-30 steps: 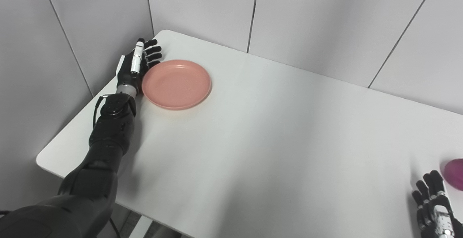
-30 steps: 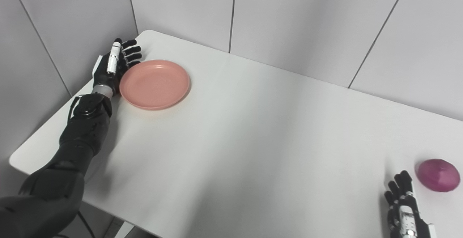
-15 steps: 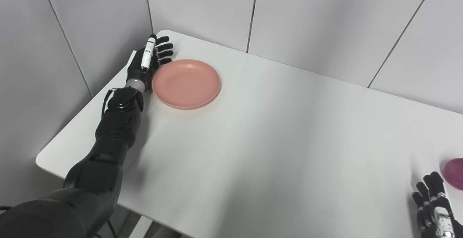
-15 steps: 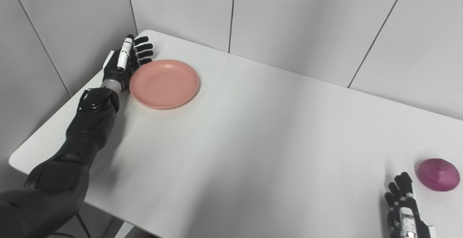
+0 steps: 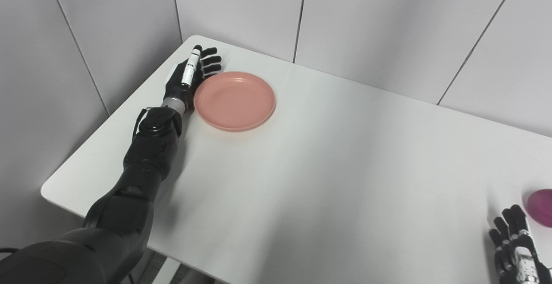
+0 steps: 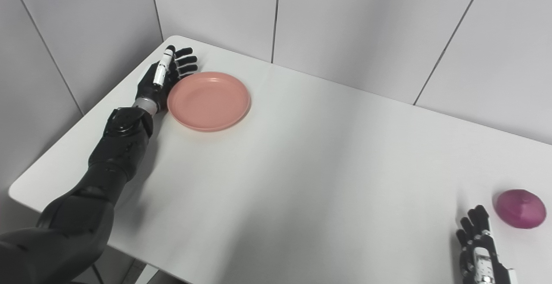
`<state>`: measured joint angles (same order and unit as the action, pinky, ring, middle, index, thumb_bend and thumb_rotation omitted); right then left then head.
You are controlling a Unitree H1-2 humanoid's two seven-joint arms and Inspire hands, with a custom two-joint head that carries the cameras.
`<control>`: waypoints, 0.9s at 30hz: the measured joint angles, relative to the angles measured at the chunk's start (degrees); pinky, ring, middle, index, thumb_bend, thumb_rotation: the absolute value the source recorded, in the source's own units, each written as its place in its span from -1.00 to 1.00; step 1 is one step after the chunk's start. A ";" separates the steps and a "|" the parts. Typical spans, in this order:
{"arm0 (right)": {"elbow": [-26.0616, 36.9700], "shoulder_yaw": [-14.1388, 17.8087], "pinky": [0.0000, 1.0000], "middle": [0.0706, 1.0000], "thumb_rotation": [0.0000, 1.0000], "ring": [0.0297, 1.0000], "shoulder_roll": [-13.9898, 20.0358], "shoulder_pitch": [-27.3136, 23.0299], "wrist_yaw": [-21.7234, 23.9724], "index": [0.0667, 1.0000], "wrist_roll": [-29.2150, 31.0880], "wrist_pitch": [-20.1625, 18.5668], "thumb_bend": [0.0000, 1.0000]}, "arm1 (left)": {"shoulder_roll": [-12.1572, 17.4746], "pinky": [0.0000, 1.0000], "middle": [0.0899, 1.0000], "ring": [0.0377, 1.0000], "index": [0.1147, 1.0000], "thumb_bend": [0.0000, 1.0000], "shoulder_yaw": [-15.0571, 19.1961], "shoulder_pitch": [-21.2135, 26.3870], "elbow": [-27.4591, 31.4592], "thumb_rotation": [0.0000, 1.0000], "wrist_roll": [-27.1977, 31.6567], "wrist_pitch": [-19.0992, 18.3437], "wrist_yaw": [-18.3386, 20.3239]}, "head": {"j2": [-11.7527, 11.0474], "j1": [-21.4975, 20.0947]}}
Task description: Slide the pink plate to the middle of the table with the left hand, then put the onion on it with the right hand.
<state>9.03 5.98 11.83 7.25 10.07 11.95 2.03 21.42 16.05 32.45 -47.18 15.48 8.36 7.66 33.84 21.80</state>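
Pink plate (image 5: 234, 100) sits against the left hand (image 5: 186, 77), its fingers (image 5: 211, 59) spread flat beside the rim; onion (image 6: 520, 208) lies just beyond the right hand (image 6: 478, 247), fingers apart on the bench (image 6: 327, 171).

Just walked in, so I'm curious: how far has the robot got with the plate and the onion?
Nothing is finished. The left robot hand, open, presses against the pink plate, which sits near the table's far left corner, short of the middle. The onion lies untouched beside the open right robot hand.
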 measured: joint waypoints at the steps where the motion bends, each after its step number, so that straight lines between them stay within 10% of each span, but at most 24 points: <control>1: 0.04 -0.07 1.00 1.00 1.00 1.00 -0.01 0.00 -0.03 1.00 -0.04 0.00 -1.00 | 0.00 0.51 0.50 0.52 0.42 -0.36 -0.24 0.03 0.00 1.00 -0.01 0.00 0.07 | 0.00 0.00; 27: 0.16 -0.94 1.00 1.00 1.00 1.00 -0.70 -0.03 -0.38 1.00 -1.78 0.02 -1.00 | -1.41 0.42 0.42 0.44 0.35 -0.24 -4.79 4.28 -5.71 1.00 -1.08 2.31 1.34 | 0.97 -3.17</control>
<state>9.20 5.04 11.13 7.22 9.69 10.17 2.05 20.01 11.27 36.73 -52.88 14.40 10.67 9.00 34.80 18.63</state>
